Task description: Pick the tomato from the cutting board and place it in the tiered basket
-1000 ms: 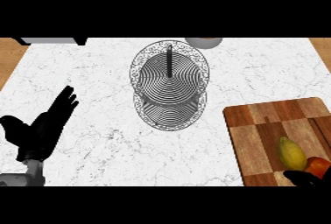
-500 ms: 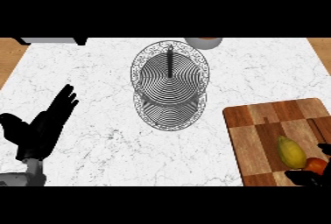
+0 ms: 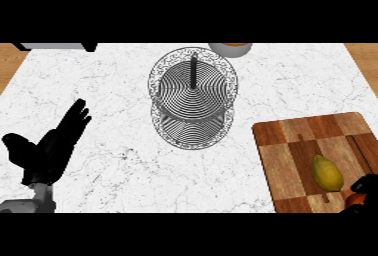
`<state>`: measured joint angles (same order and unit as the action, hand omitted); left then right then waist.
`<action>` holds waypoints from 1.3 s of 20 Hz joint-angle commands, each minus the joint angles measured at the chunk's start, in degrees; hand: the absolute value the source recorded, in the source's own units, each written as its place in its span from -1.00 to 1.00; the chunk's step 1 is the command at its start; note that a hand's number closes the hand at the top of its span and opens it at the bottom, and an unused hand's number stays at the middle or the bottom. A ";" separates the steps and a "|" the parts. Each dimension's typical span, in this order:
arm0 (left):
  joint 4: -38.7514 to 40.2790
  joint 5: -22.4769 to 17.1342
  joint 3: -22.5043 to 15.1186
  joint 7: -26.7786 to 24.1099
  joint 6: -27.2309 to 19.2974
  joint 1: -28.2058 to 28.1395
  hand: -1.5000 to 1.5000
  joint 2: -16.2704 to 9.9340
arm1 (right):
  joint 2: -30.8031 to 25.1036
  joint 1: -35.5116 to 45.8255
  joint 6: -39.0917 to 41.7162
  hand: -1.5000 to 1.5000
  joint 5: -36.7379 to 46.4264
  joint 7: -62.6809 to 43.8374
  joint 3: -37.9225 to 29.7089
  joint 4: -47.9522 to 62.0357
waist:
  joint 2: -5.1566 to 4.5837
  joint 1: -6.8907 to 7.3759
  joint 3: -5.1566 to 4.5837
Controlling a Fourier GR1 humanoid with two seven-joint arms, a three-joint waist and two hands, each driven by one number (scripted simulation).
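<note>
head view shows me the wire tiered basket (image 3: 193, 97) standing on the white marble counter (image 3: 111, 75), and i'll place everything else from it. below and to the right of the basket lies the wooden cutting board (image 3: 295, 150), apart from it. on the board, far from the basket, sits a yellow-green mango-like fruit (image 3: 327, 172). just past that fruit, at the board's lower right corner, i see a sliver of red, the tomato (image 3: 355, 199), with my right hand (image 3: 366, 184) right over it; only a bit of black shows, so i cannot tell how its fingers stand. my left hand (image 3: 50, 150) rests released, fingers straight, below and left of the basket. above the basket, a pale bowl (image 3: 230, 48) sits at the counter's edge.
</note>
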<state>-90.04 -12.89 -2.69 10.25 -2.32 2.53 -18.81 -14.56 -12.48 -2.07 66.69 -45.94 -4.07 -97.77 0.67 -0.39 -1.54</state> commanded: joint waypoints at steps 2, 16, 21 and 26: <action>1.65 -1.03 2.10 -0.53 1.86 1.14 0.00 -1.20 | -2.74 0.63 0.72 1.00 -1.47 9.23 3.25 3.87 | -0.79 0.60 1.56; 1.67 0.58 1.78 -0.40 0.78 -0.35 0.00 -0.08 | -5.42 -0.26 -4.39 1.00 -21.09 35.09 1.93 -19.49 | -0.21 -1.20 1.56; -1.89 0.85 0.91 1.25 -0.06 -1.12 0.00 1.19 | -5.74 -0.89 1.00 1.00 -27.21 31.81 0.74 -34.32 | -0.31 -0.36 1.50; 4.26 1.83 1.71 -1.69 1.74 1.92 0.00 1.96 | -6.84 7.53 11.26 1.00 -29.60 19.79 2.70 -41.49 | -0.72 0.30 1.46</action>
<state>-89.82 -11.42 -1.75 10.33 -1.61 2.27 -17.46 -20.88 -10.18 2.76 40.51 -18.99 -2.00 -132.61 0.23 -0.52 -0.08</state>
